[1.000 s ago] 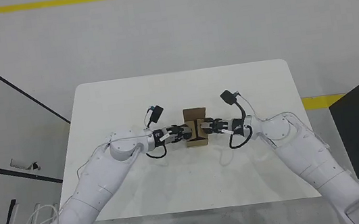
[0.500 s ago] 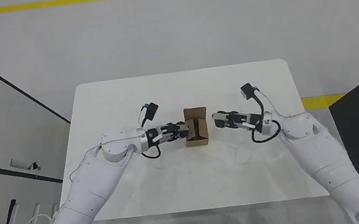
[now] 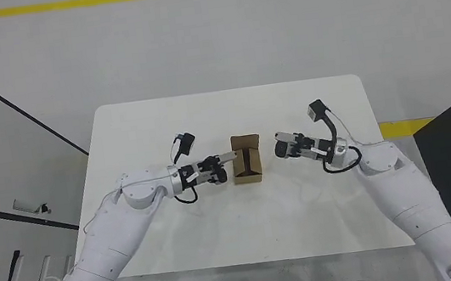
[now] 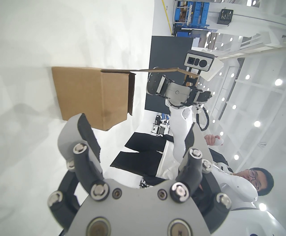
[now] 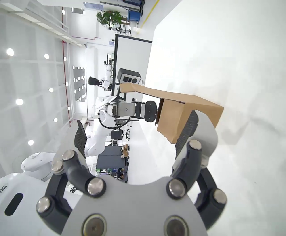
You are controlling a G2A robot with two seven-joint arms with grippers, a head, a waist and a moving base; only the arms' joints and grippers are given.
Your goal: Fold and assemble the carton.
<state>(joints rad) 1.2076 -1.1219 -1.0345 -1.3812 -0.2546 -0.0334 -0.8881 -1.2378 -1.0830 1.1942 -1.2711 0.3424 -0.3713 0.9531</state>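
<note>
Top view: a small brown cardboard carton [image 3: 247,161] is standing upright at the middle of a white rectangular table [image 3: 146,125], well apart from every edge, with its top lying open. The left gripper [image 3: 228,161] is hovering just beside the carton on the side facing the table's left edge. The right gripper [image 3: 279,145] is hanging near the opposite side, with a bare strip of table between it and the box. The two grippers are facing each other across the carton.

In the left wrist view, the left gripper [image 4: 136,125] is holding its grey, black-padded fingers [image 4: 86,131] wide apart with nothing between them. The carton [image 4: 89,93] is sitting on the table just beyond the fingertips, and the right gripper [image 4: 156,85] is showing past its open end.

In the right wrist view, the right gripper [image 5: 136,124] is showing its fingers [image 5: 188,127] spread apart and empty. The carton [image 5: 172,111] is sitting ahead of them, with one long flap [image 5: 145,90] sticking straight out from the open end. The left gripper [image 5: 148,110] is hovering close to that end.
</note>
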